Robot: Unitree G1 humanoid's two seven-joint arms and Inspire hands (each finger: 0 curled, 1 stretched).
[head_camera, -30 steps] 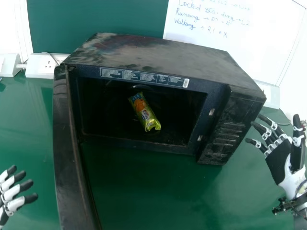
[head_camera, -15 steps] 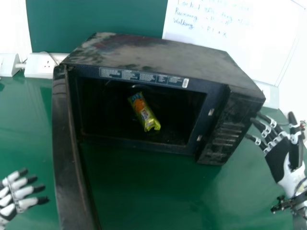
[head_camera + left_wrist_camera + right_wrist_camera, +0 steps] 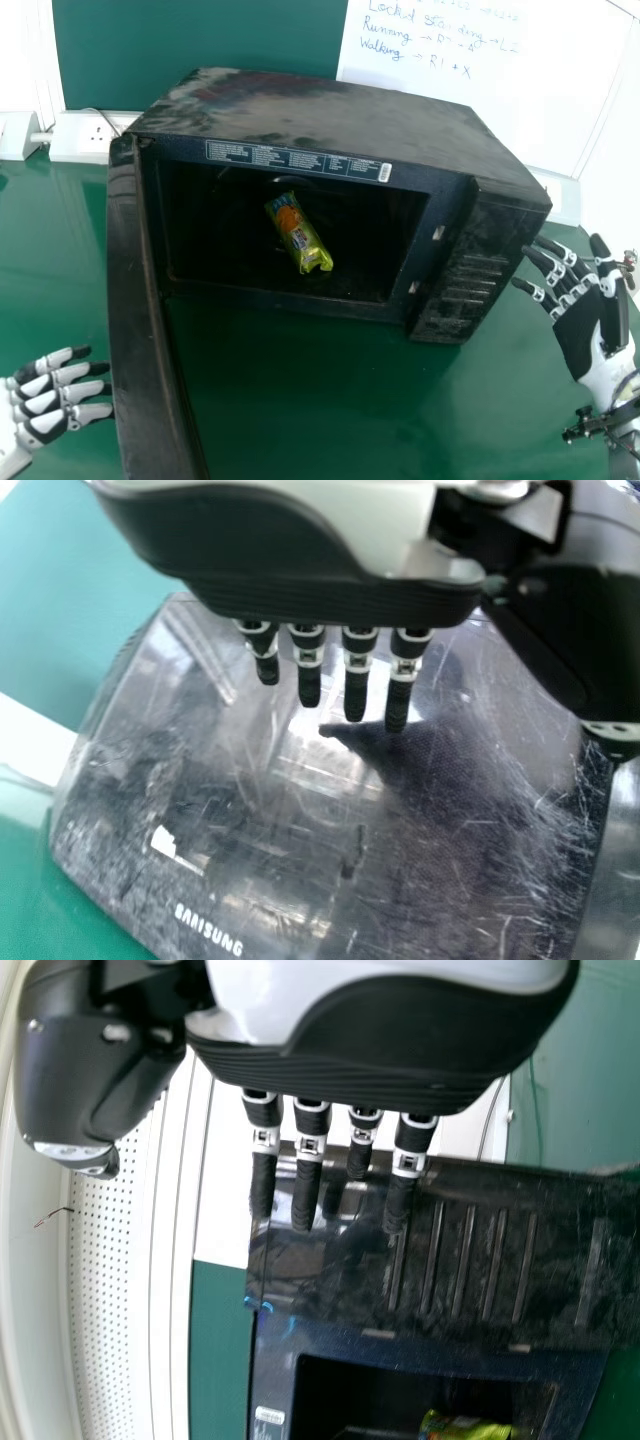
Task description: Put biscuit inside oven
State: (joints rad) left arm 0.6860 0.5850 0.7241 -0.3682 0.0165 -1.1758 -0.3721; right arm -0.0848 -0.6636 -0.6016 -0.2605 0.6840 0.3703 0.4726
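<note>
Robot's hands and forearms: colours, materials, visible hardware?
Left hand: white shell, black fingers with white segments, dark ribbed palm edge. Right hand: matching white shell, black palm and fingers, white joint pieces; black bracket-like hardware by the wrist.

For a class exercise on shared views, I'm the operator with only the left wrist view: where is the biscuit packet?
Observer: The packet lies inside the oven.
Operator: Is the oven door open or closed?
Observer: Open, swung out at the oven's left side in the head view.
Operator: And the right robot hand?
Observer: It is beside the oven, at the control panel end, with its fingers extended.
</note>
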